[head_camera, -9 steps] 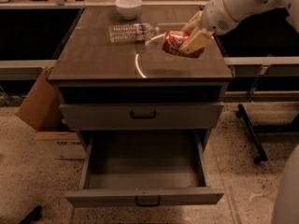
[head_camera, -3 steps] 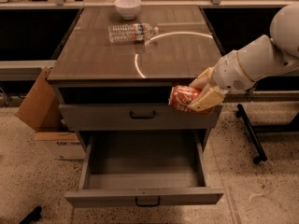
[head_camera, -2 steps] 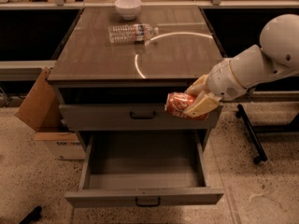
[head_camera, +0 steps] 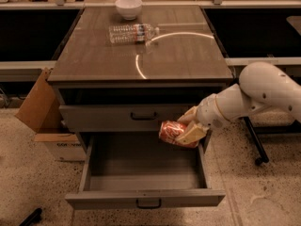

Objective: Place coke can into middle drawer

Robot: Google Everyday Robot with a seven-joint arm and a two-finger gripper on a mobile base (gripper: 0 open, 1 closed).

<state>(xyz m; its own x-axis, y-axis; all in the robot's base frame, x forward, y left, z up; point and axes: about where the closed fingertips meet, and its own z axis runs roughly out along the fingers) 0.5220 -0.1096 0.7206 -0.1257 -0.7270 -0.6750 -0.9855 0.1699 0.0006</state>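
Coke can (head_camera: 170,131) x1 in pincer (head_camera: 186,125), over open middle drawer (head_camera: 146,199).

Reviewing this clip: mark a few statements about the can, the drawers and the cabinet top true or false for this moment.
1. The gripper holds the coke can over the open middle drawer. True.
2. The coke can rests on the drawer floor. False: it is clamped in the gripper, above the tray's right side.
3. The upper drawer is pulled out. False: it is shut.
4. A water bottle lies on its side on the cabinet top. True.
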